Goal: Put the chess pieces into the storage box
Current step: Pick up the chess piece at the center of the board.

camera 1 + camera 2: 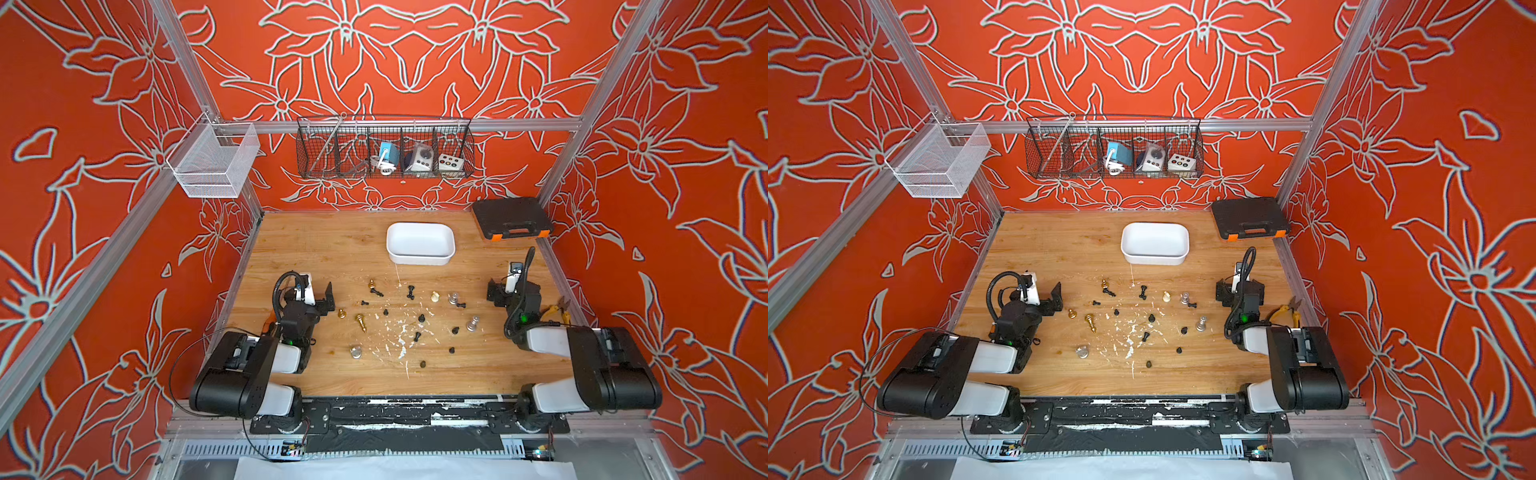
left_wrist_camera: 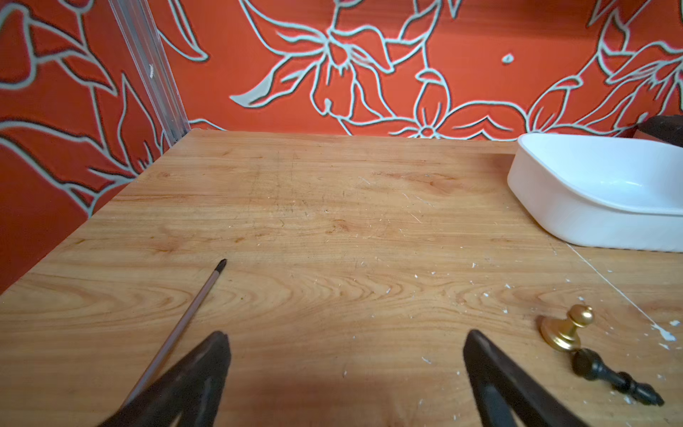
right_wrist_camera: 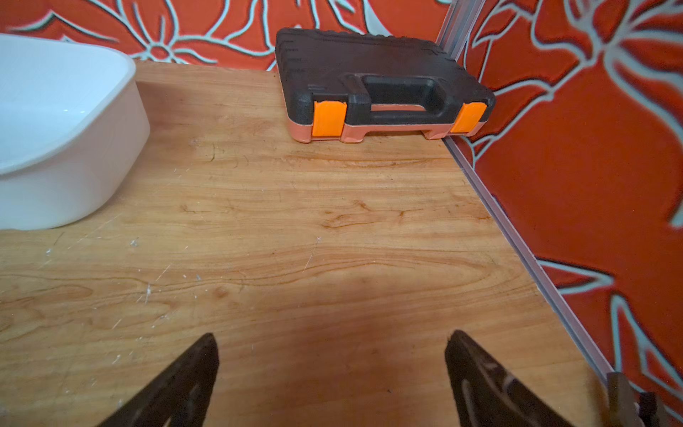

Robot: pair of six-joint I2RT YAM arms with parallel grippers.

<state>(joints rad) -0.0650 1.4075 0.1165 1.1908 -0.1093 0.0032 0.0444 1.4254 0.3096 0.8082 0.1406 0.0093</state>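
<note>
2 top views high overhead, whole table [image 1: 316, 249], 2 wrist views low, facing back wall [image 2: 369, 92], sharing storage box [image 2: 554, 210]

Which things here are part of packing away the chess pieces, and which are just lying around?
Job: chess pieces, white box.
Lying about: black case, pliers, screwdriver, black basket, white basket.

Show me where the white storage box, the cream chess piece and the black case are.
storage box [image 1: 419, 259], in a top view, on its near wall.
cream chess piece [image 1: 434, 296], in a top view, on its body.
black case [image 1: 510, 215], in a top view, on its lid.
</note>
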